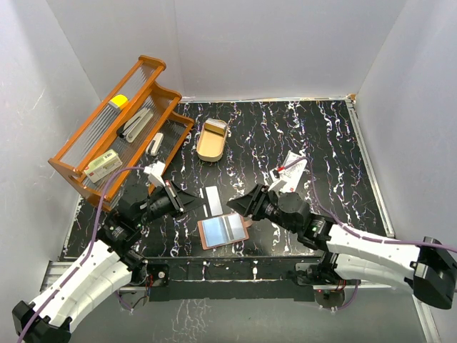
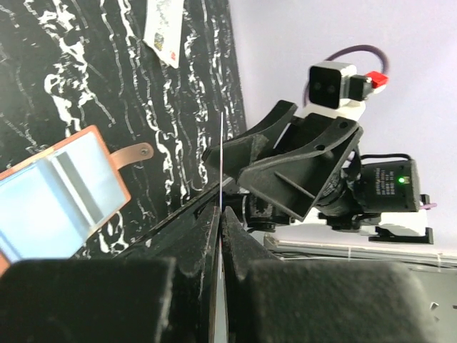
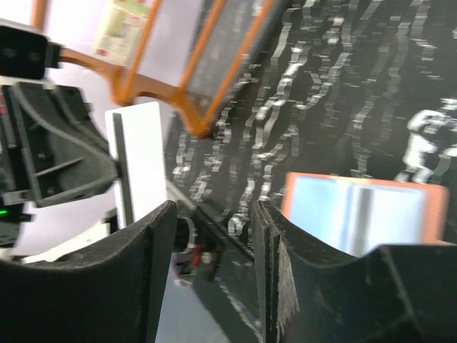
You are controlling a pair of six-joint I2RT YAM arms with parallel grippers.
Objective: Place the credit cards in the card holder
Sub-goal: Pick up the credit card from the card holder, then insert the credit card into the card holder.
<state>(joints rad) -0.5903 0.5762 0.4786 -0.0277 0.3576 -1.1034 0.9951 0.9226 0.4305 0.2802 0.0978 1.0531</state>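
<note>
The card holder (image 1: 223, 230) lies open at the front middle of the table, reddish-brown with pale clear pockets up; it also shows in the left wrist view (image 2: 61, 193) and the right wrist view (image 3: 364, 214). My left gripper (image 1: 190, 201) is shut on a white card with a dark stripe (image 1: 212, 201), held just left of and behind the holder. The left wrist view shows that card edge-on (image 2: 222, 161) between my left gripper's (image 2: 222, 211) jaws. My right gripper (image 1: 239, 206) is open and empty (image 3: 214, 214), facing the held card (image 3: 139, 164). A white card with red print (image 1: 291, 171) lies behind the right arm.
A large orange wire rack (image 1: 121, 128) stands at the back left, with a cream box (image 1: 102, 166) and other small items in it. A tan oval tray (image 1: 212, 139) sits behind the middle. White walls close the table on three sides.
</note>
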